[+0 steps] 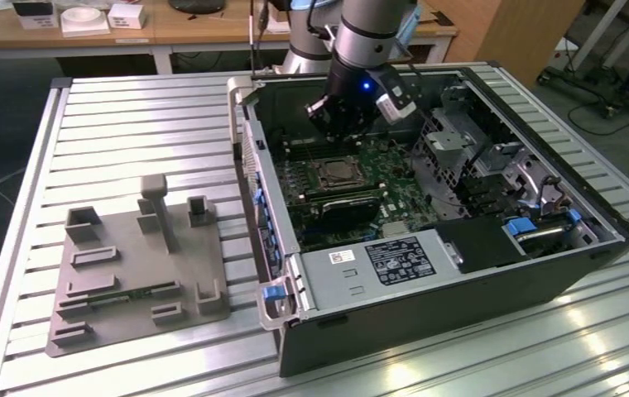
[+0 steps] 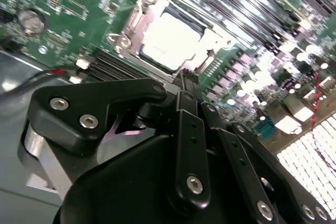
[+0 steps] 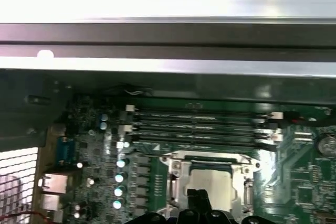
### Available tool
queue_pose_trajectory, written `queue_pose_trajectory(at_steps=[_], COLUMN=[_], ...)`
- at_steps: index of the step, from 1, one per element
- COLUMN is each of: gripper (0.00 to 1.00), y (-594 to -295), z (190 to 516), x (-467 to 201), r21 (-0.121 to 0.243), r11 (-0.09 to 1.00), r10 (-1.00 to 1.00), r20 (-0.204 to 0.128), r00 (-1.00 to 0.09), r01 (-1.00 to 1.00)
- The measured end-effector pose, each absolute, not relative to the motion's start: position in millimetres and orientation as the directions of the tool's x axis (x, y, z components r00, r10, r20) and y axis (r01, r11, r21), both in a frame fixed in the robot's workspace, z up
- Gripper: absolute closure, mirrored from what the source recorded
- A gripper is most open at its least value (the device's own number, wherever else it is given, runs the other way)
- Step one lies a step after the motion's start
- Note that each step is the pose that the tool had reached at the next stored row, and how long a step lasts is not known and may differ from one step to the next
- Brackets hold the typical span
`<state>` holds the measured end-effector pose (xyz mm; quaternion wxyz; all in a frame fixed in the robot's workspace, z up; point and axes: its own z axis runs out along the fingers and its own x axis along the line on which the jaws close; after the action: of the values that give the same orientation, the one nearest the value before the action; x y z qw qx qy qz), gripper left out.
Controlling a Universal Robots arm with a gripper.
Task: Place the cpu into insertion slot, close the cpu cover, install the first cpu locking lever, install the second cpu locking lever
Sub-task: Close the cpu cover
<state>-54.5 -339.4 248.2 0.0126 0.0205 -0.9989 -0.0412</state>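
The cpu (image 2: 167,41) lies flat in the insertion slot (image 1: 337,174) on the green board, its silver-grey top facing up. The cpu cover (image 2: 137,13) lies down around it as a silvery frame, and the chip (image 3: 212,182) shows through its window. My gripper (image 2: 186,77) hangs inside the open computer case (image 1: 579,265), a little above the socket and just off its edge. Its black fingers meet at the tips with nothing between them. In the exterior view the gripper (image 1: 333,126) is above the socket, toward the case's back wall.
Long memory slots (image 3: 199,124) run beside the socket. A black card (image 1: 348,213) and the power supply (image 1: 392,260) lie nearer the case front, and a drive cage (image 1: 463,145) is to the exterior view's right. A grey fixture plate (image 1: 138,265) rests on the slatted table.
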Motion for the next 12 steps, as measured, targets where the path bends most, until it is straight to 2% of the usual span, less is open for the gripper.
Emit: queue_pose_trajectory(at_steps=[12], gripper=[0.89], y=[-339.4], z=[247.7], x=[-46.5], r21=[0.083], r11=[0.996], r10=[-0.042], r20=[0.023], r00=[-0.999], r01=[-0.040])
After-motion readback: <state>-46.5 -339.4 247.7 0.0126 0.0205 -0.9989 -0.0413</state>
